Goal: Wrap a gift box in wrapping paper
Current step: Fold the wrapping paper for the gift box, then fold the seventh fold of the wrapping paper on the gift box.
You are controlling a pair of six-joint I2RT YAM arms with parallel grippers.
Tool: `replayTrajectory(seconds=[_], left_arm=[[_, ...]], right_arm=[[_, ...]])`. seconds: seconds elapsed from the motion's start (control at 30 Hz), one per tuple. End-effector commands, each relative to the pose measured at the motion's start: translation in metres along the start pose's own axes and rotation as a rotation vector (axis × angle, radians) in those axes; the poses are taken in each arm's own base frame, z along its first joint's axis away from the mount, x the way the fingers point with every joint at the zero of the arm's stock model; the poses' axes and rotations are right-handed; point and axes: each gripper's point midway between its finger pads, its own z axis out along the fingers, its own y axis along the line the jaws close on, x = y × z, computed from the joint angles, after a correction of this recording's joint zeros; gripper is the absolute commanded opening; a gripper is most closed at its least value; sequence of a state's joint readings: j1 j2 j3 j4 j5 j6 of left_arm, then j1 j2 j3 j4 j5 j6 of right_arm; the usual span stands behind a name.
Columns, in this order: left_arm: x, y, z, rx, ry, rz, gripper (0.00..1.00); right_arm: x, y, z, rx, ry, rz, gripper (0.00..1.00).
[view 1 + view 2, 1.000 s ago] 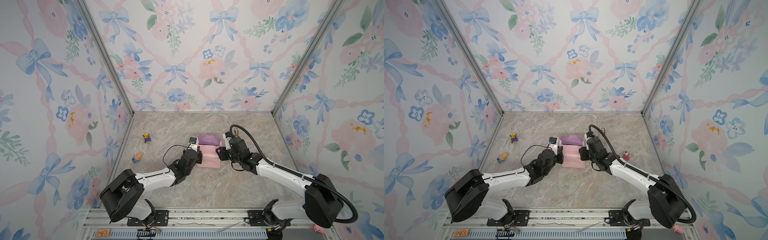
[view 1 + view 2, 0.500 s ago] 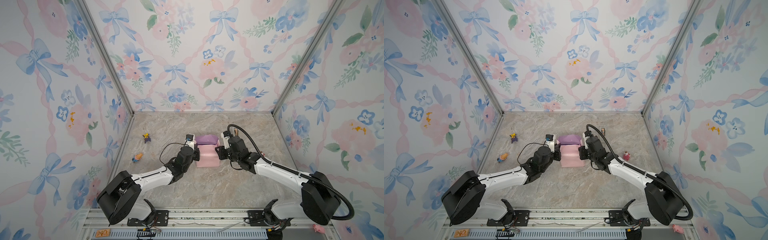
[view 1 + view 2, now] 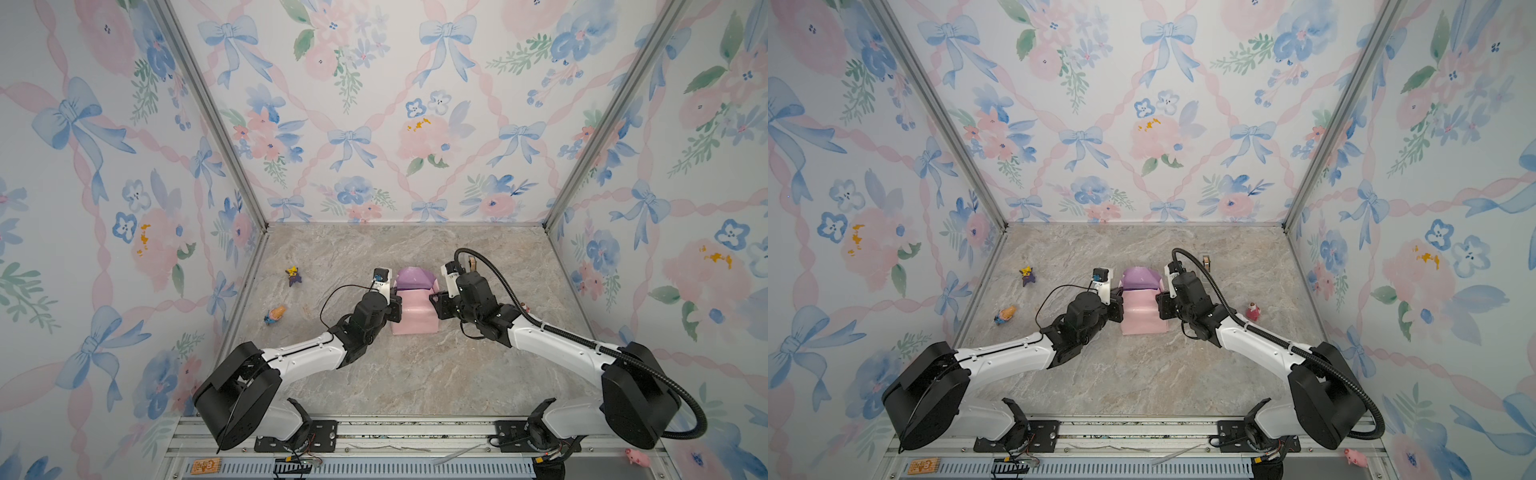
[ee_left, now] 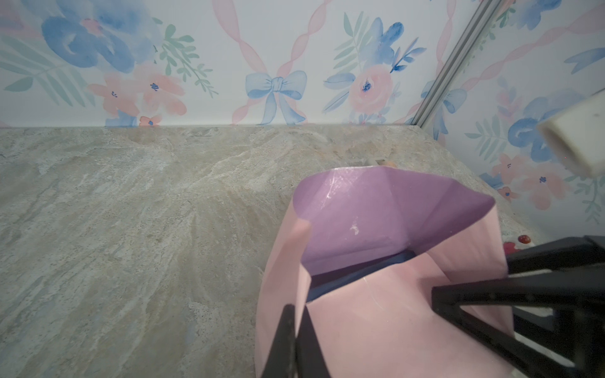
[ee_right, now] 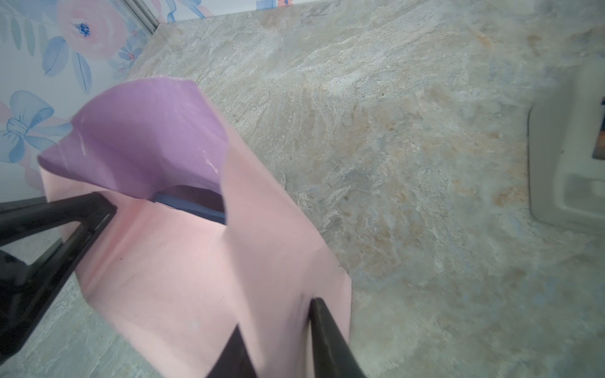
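Gift box [image 4: 360, 276], only a blue sliver, inside folded wrapping paper [image 4: 393, 327].

We stretch both arms forward and inward from our 2 bases, so that the grippers face each other, near but apart; our left arm [image 3: 299, 357] lies low, forearm white, wrist black and bent inward; our right arm [image 3: 552, 336] mirrors it from the other side; our left gripper [image 4: 296, 327] has its jaws pressed together on an edge of the wrapping paper [image 4: 376, 327]; our right gripper [image 5: 275, 317] holds its jaws apart, a flap of that paper standing between them.
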State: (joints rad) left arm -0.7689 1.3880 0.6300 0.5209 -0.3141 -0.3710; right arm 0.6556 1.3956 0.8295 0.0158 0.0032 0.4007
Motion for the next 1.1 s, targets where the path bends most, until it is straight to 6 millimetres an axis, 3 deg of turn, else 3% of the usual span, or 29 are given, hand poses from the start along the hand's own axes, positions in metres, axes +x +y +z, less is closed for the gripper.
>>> replayTrajectory(seconds=[0.0, 0.1, 0.27, 0.43, 0.57, 0.67, 0.87, 1.07], left_arm=[[-0.019, -0.005, -0.005, 0.026, -0.045, -0.022, 0.23], [-0.021, -0.007, -0.01, 0.04, -0.053, -0.025, 0.34], [-0.037, -0.008, -0.025, 0.067, -0.097, -0.051, 0.43], [-0.055, 0.003, -0.044, 0.052, -0.163, -0.098, 0.49], [-0.053, 0.027, -0.053, -0.018, -0.171, -0.162, 0.51], [-0.042, 0.045, -0.055, -0.076, -0.154, -0.189, 0.51], [-0.02, 0.061, -0.05, -0.124, -0.092, -0.22, 0.51], [-0.004, 0.059, -0.039, -0.098, -0.037, -0.245, 0.51]], right_arm=[[0.007, 0.002, -0.003, -0.018, 0.043, -0.013, 0.41], [-0.006, 0.011, -0.021, -0.058, 0.0, -0.015, 0.51], [-0.028, 0.021, -0.06, -0.167, -0.063, 0.004, 0.56], [-0.035, 0.006, -0.077, -0.216, -0.083, 0.11, 0.56], [-0.029, -0.031, -0.067, -0.084, -0.041, 0.224, 0.55], [-0.023, -0.043, -0.052, -0.022, 0.016, 0.242, 0.54], [-0.019, -0.032, -0.028, -0.073, 0.048, 0.239, 0.54], [-0.02, -0.012, -0.022, -0.134, 0.045, 0.203, 0.55]])
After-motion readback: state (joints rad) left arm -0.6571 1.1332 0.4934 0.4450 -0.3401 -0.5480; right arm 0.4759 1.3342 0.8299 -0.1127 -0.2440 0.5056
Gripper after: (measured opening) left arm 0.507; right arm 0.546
